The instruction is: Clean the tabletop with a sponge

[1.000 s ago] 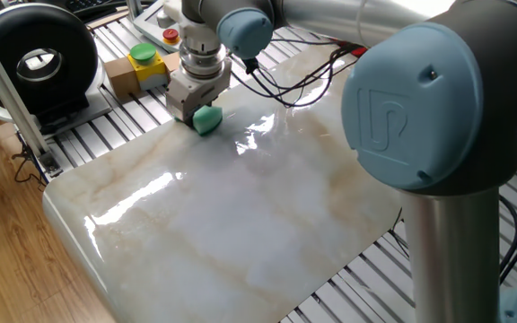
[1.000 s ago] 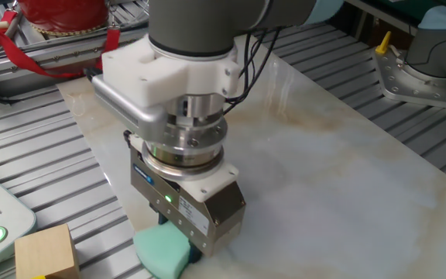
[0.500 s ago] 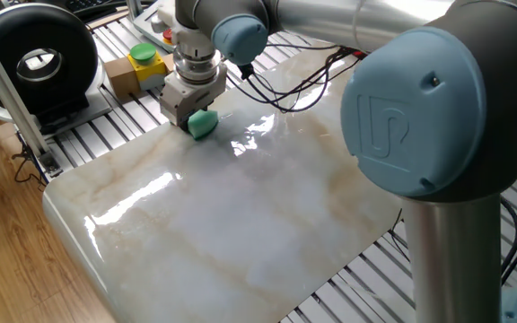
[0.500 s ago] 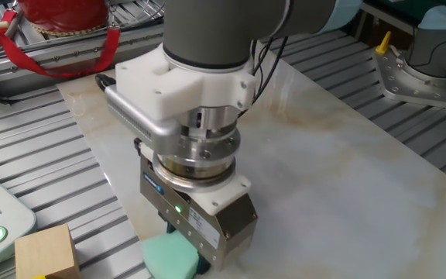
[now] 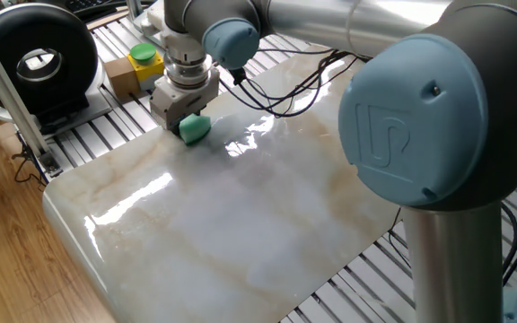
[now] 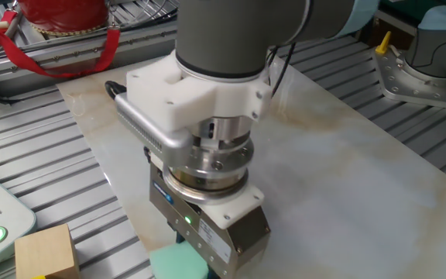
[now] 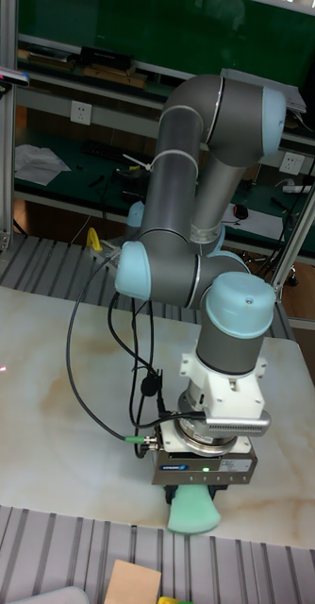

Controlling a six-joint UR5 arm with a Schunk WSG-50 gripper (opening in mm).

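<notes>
The teal-green sponge (image 5: 194,128) rests pressed on the marble tabletop (image 5: 240,215) near its edge, toward the slatted frame. My gripper (image 5: 187,118) points straight down and is shut on the sponge. In the other fixed view the sponge (image 6: 178,263) shows only partly under the gripper body (image 6: 215,232) at the bottom of the picture. The tall view has the sponge (image 7: 193,514) sticking out below the gripper (image 7: 201,490) close to the tabletop's (image 7: 44,415) front edge.
A tan wooden block with a yellow-and-green button (image 5: 144,61) stands on the slatted frame just beyond the sponge. A black round device (image 5: 34,58) sits at the far left. Black cables (image 5: 276,85) trail over the slab. A red basket (image 6: 56,15) sits at the back.
The gripper has slid the sponge across the tabletop along the slab's edge, moving left in one fixed view and lower in the other.
</notes>
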